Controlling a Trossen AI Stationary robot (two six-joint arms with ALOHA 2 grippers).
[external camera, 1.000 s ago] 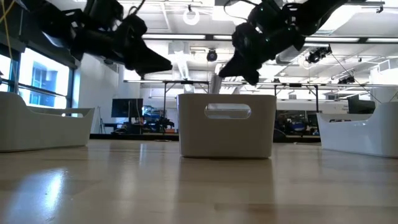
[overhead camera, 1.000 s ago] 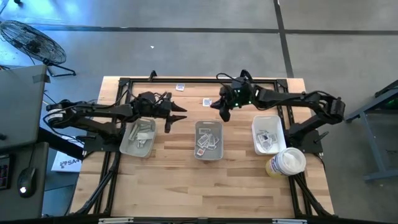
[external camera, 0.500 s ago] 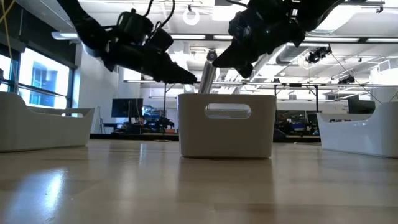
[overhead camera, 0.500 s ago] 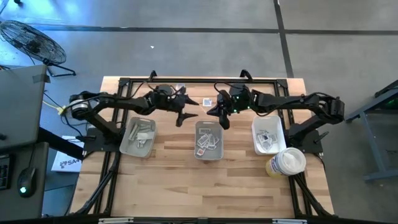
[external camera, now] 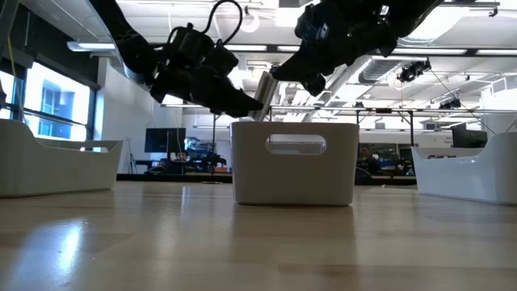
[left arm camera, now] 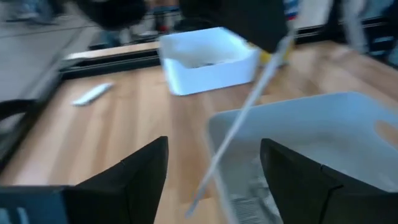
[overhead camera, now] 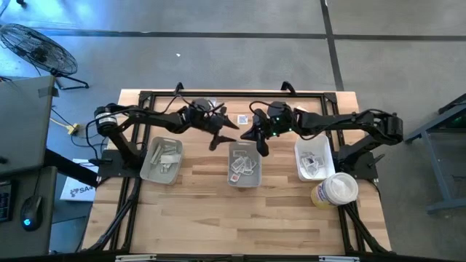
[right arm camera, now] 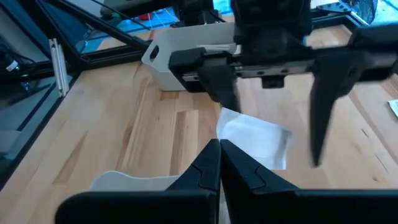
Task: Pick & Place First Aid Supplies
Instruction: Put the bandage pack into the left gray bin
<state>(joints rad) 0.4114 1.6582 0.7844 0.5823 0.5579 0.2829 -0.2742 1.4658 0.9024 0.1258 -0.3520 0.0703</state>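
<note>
Grey concrete floor (overhead camera: 218,22), floor fan (overhead camera: 36,44), ceiling lights (external camera: 250,20), perhaps monitors behind.

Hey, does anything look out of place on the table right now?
Yes. Three packets lie loose on the bare table near its far edge, behind the trays, outside all three trays. Everything else sits inside trays, except the tub beside the right tray and the packet in the right gripper.

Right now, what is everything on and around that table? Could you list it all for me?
Trays: three; grey left, grey middle, white right; all holding packets.
Loose packets: three, white; far table edge.
Held packet: one, white; in right gripper, over middle tray's far end.
Tub: one, white with yellow label; beside right tray.
Fan: one, black; on floor, left.
Left gripper: open, facing held packet.
Right gripper: shut on packet.
</note>
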